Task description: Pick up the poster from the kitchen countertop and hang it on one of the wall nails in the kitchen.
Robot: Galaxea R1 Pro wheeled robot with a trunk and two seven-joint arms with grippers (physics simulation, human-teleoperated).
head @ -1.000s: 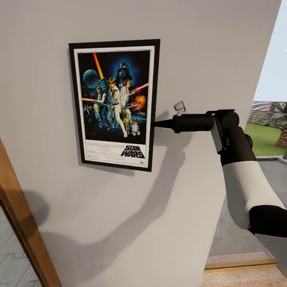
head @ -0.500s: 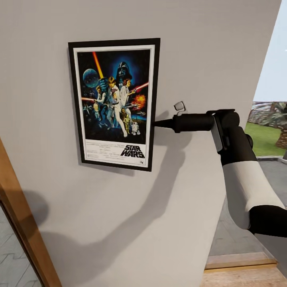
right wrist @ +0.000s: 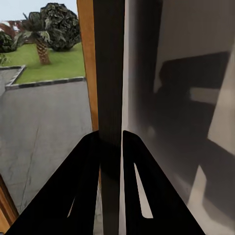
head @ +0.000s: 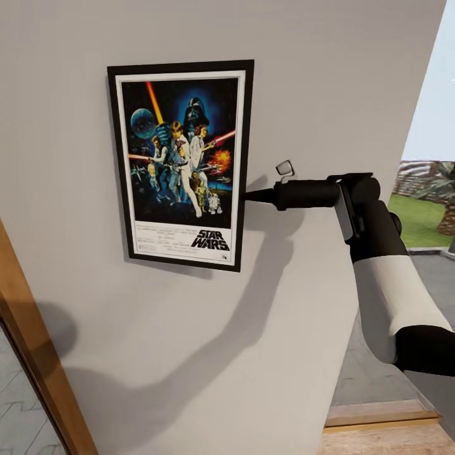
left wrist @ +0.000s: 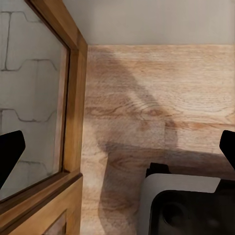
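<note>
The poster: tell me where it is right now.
In the head view the poster is flat against the light-grey wall, upper left of centre. The right gripper pinches its right edge, and a wooden door frame stands below-left.

The wall [head: 189, 354] is faced close up from the head. The floor [left wrist: 161, 98] is looked down on from the left wrist. The poster [head: 183, 164] edge [right wrist: 108, 73] is shared with the right wrist, seen super close.

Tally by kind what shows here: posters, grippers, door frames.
Posters: 1, the poster against the wall.
Grippers: 2, the right gripper shut on its frame edge, the left gripper open.
Wooden door frames: 1, the door frame.
Total: 4.
</note>
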